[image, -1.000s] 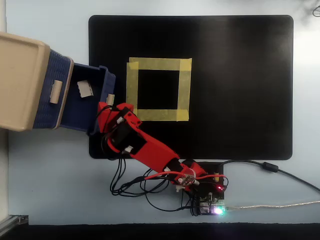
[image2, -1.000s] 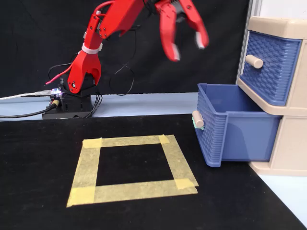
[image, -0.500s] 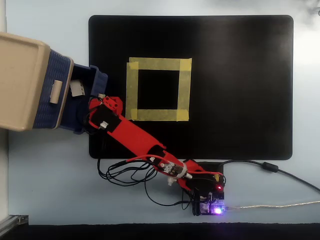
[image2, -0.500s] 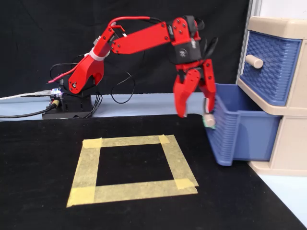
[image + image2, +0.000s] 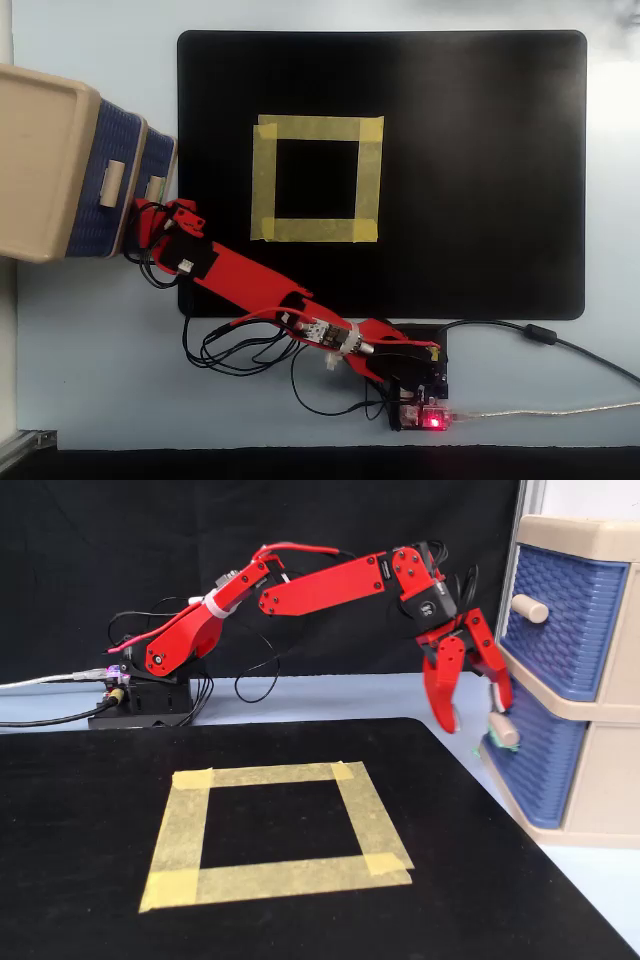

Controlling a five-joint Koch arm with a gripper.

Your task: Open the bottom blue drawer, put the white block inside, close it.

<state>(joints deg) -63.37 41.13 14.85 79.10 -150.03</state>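
Your bottom blue drawer (image 5: 527,770), ribbed plastic, sits pushed into the beige cabinet (image 5: 610,780), hiding the white block. Your end effector (image 5: 474,712) is spread, 1 finger at the drawer's small beige handle (image 5: 504,729).

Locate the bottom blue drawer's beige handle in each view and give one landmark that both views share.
Overhead view: the bottom blue drawer's handle sits at the left, just right of the beige cabinet, above the red gripper.
Fixed view: the handle is at the right, on the drawer front, beside the gripper, whose jaws stand apart.
Shared landmark: the yellow tape square on the black mat.
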